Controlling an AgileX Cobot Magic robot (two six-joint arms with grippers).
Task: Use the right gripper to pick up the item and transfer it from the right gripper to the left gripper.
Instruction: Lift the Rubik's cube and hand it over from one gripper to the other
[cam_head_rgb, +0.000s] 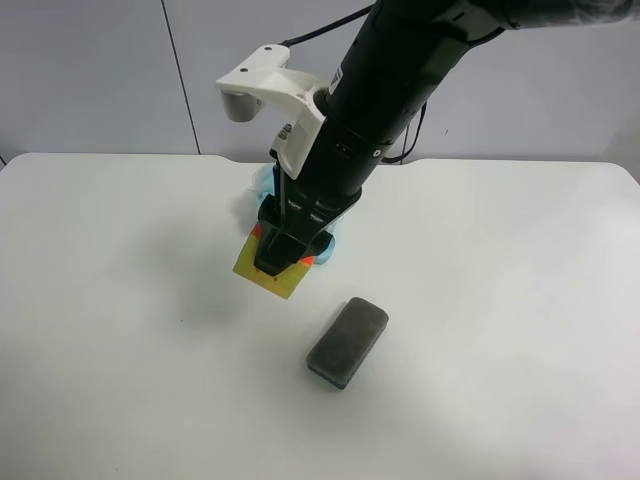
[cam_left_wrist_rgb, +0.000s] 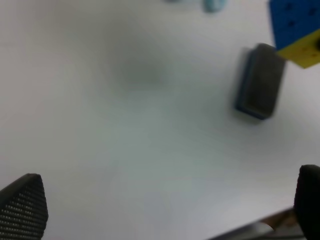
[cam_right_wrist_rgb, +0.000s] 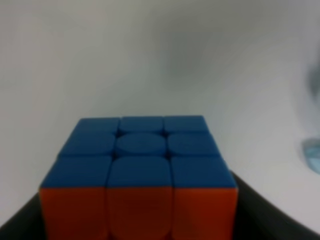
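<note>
White table (cam_head_rgb: 120, 330), right jaws clamped on cube (cam_head_rgb: 248, 263), grey pad (cam_head_rgb: 347, 341) near

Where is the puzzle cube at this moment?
In the exterior high view, the puzzle cube is near the middle of the table, held by the right gripper, with the grey pad at its lower right.

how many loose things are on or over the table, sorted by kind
puzzle cube: 1
grey pad: 1
light-blue puff: 1 (mostly hidden behind the arm)
total: 3
</note>
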